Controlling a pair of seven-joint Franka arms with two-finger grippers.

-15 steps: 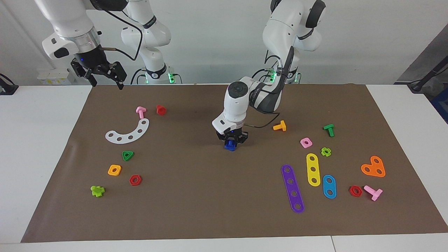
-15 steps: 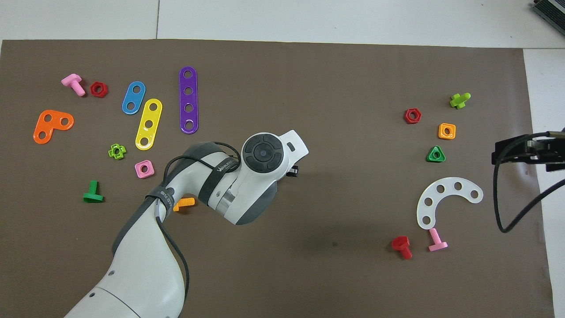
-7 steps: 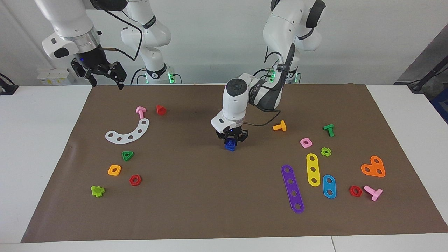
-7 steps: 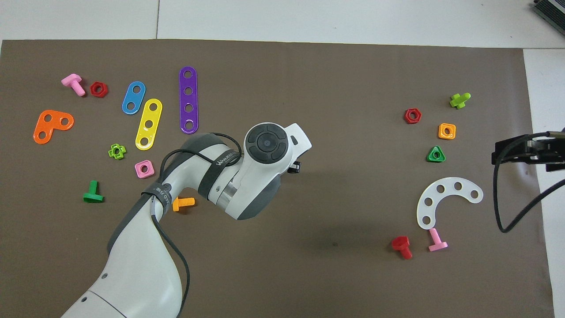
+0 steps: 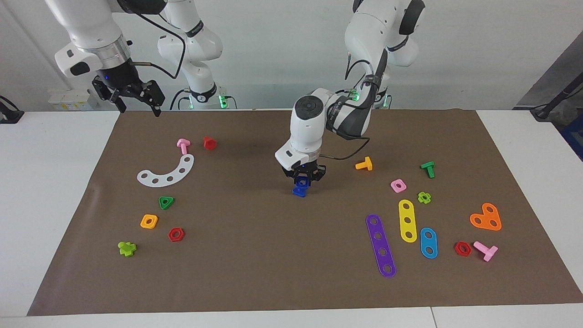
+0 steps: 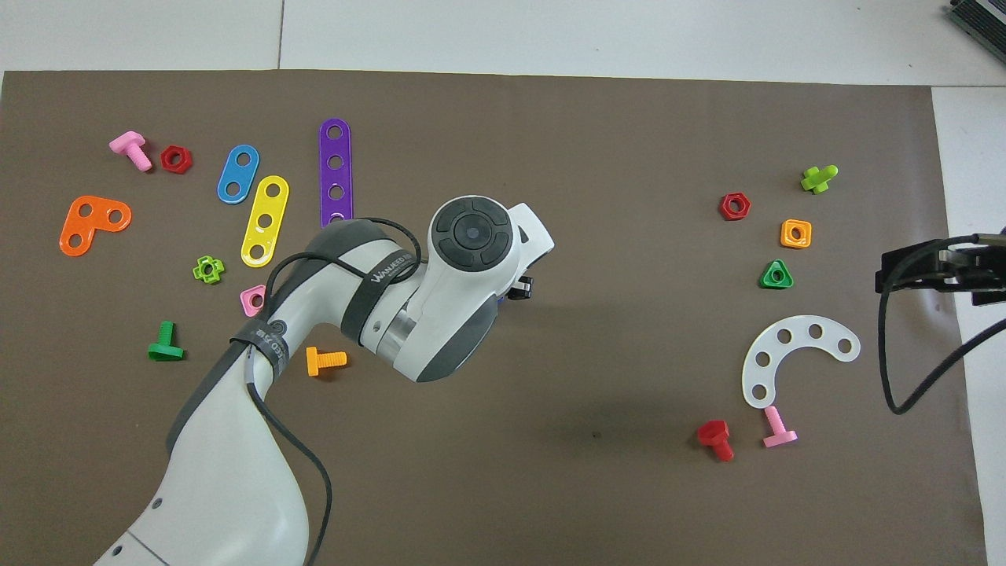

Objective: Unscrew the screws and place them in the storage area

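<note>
My left gripper (image 5: 302,181) hangs low over the middle of the brown mat (image 5: 255,255) and is shut on the dark-blue nut (image 5: 301,181). The matching blue screw lies on the mat right under it; I cannot tell if they still touch. In the overhead view the left arm's wrist covers both. The storage area (image 5: 437,214) is the mat at the left arm's end, with loose parts on it. My right gripper (image 5: 136,98) waits open and empty in the air over the mat's corner at the right arm's end; it also shows in the overhead view (image 6: 935,271).
In the storage area lie a purple strip (image 5: 380,246), yellow strip (image 5: 407,220), blue strip (image 5: 428,243), orange heart plate (image 5: 486,217), orange bolt (image 5: 364,164) and pink nut (image 5: 398,185). A white curved strip (image 5: 166,172) and several nuts lie toward the right arm's end.
My left gripper has risen a little with the blue nut, and its wrist has swung slightly. The blue screw stays on the mat. The right arm has not moved.
</note>
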